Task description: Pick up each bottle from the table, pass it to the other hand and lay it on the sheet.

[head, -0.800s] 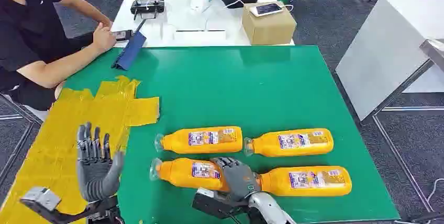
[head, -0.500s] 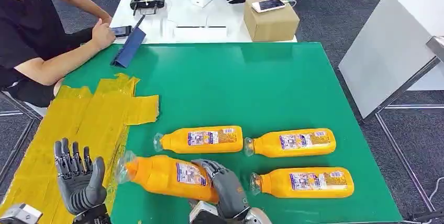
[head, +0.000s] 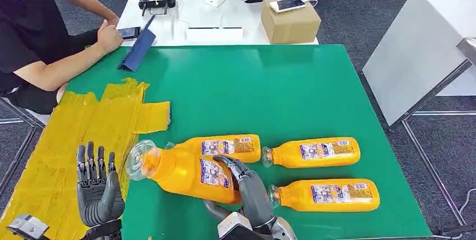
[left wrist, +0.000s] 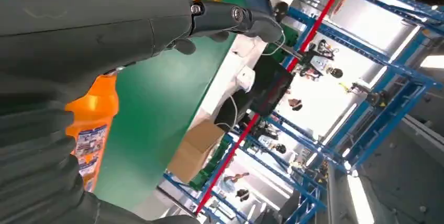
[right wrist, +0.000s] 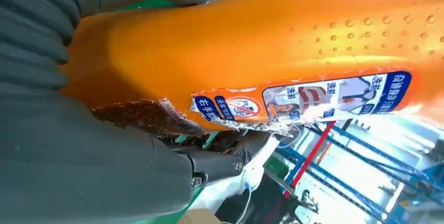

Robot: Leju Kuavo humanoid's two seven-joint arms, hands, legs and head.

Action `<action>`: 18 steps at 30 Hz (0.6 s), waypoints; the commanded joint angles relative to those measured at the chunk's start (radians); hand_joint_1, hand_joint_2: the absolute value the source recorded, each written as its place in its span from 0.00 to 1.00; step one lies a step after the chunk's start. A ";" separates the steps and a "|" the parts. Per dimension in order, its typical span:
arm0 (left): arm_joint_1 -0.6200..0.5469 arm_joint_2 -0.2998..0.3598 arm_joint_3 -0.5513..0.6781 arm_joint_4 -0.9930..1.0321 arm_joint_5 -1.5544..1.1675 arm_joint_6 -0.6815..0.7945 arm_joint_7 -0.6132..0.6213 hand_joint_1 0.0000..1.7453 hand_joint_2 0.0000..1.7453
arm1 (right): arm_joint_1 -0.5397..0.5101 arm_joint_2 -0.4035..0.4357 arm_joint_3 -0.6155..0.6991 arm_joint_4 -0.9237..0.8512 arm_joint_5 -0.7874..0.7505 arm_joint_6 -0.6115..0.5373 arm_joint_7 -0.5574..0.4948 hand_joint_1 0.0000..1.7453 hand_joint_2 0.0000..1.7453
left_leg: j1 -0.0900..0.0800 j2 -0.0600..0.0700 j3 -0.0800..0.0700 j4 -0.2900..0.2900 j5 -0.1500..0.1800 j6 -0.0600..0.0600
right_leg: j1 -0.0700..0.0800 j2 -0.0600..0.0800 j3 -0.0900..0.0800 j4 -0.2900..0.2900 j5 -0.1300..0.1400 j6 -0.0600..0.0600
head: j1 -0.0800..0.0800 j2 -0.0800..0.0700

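Observation:
My right hand [head: 251, 194] grips an orange bottle [head: 188, 172] by its base and holds it above the green table [head: 252, 94], its clear cap end pointing left toward my left hand. The right wrist view shows the same orange bottle [right wrist: 272, 51] close up, wrapped by my right hand [right wrist: 99, 145]. My left hand [head: 98, 187] is upright with fingers spread, empty, at the edge of the yellow sheet [head: 73, 139]. In the left wrist view, my left hand [left wrist: 104, 30] is seen with the orange bottle [left wrist: 94, 124] beyond it. Three more orange bottles lie on the table: one [head: 224, 146], one [head: 311, 152], one [head: 325, 194].
A person in black [head: 33, 32] sits at the far left holding a phone. Behind the green table, a white table [head: 185, 15] carries a cardboard box [head: 290, 22], a black case and a controller. A blue folder [head: 136, 50] rests at the green table's far left corner.
My right hand has lifted the near-left bottle off the table. My left hand shifted slightly and stays open.

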 commanded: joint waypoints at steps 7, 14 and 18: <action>-0.054 0.040 -0.159 0.175 -0.033 -0.352 0.038 0.00 1.00 | -0.029 0.091 -0.139 0.056 -0.091 0.061 -0.107 1.00 1.00 | 0.000 -0.003 0.001 -0.002 0.001 -0.001 | 0.000 -0.003 -0.002 -0.001 0.001 -0.001 | 0.000 0.000; -0.044 0.070 -0.216 0.116 -0.159 -0.250 -0.001 0.00 1.00 | -0.094 0.142 -0.120 0.188 -0.059 0.109 -0.070 1.00 1.00 | 0.000 0.000 0.001 -0.002 0.001 -0.001 | 0.000 0.000 0.002 -0.001 0.001 -0.002 | 0.000 0.000; -0.045 0.072 -0.221 0.114 -0.165 -0.245 -0.006 0.00 1.00 | -0.099 0.144 -0.117 0.206 -0.055 0.116 -0.062 1.00 1.00 | 0.000 0.000 0.000 -0.001 0.000 -0.001 | 0.000 0.000 0.002 -0.001 0.000 -0.001 | 0.000 0.000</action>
